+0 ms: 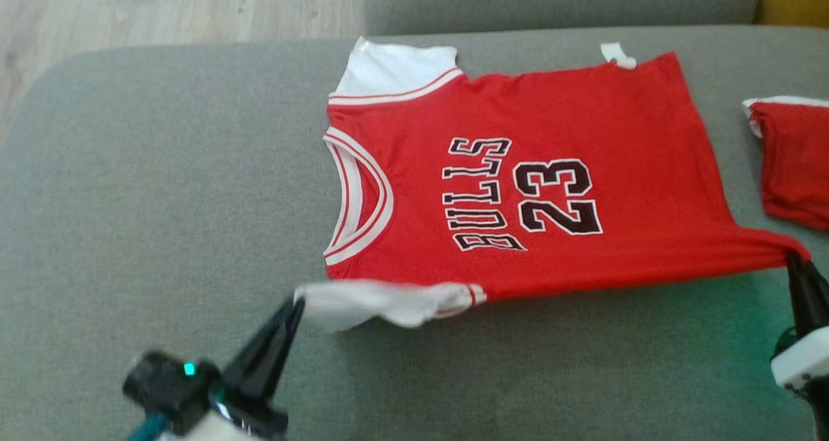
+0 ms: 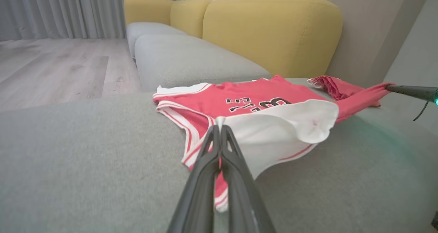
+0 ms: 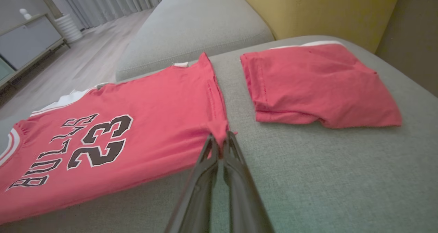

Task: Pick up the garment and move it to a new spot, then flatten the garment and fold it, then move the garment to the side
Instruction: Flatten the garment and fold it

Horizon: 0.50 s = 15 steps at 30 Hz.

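Note:
The garment (image 1: 518,188) is a red jersey with white sleeves and black "BULLS 23" lettering, spread on a grey sofa seat (image 1: 142,201), neck towards the left. My left gripper (image 1: 296,300) is shut on the near white sleeve (image 2: 273,130), which is lifted slightly off the seat. My right gripper (image 1: 791,254) is shut on the near hem corner, pulled to a point. In the left wrist view the garment (image 2: 239,99) stretches from my left gripper (image 2: 219,127) towards the right gripper. In the right wrist view my right gripper (image 3: 220,135) pinches the garment's (image 3: 130,130) red corner.
A second red garment (image 1: 793,159) lies folded on the seat to the right, seen close by as a folded red piece (image 3: 314,86). A yellow sofa back (image 2: 267,31) rises beyond. Wooden floor (image 1: 129,13) lies past the seat's far left edge.

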Motion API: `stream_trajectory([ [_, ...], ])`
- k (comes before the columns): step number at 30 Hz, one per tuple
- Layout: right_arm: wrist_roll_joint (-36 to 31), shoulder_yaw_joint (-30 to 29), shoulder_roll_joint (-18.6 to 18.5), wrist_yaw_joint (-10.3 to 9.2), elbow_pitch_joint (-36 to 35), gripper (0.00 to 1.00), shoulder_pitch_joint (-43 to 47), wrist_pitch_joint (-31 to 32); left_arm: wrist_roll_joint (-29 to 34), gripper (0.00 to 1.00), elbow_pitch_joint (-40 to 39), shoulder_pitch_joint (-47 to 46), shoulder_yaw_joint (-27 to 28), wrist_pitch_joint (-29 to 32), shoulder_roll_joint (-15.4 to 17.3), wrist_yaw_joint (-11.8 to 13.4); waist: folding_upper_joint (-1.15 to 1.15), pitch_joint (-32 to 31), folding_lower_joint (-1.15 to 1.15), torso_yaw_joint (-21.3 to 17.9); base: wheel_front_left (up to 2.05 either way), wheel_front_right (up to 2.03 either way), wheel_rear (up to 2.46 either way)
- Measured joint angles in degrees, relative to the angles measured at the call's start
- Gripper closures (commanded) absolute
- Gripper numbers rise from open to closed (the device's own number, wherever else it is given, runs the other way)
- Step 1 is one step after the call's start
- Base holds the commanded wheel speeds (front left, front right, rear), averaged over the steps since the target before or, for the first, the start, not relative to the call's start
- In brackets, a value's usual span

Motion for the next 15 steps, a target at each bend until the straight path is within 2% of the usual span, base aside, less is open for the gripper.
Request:
stream_trajectory([
  [7, -0.7, -0.3, 0.9, 0.01, -0.3, 1.0, -5.3, 2.5, 1.7, 1.0, 2.0, -9.3, 0.1, 0.4, 0.1, -1.6, 0.0, 3.7, 0.01, -0.2, 0.0, 0.0, 0.0],
  [15, -2.1, -1.5, 0.9, 0.01, 1.2, 1.0, -13.2, 4.6, 4.3, 1.0, 6.5, -25.1, -0.8, 0.5, -0.2, -3.1, 0.0, 8.8, 0.01, 0.7, 0.0, 0.0, 0.0],
])
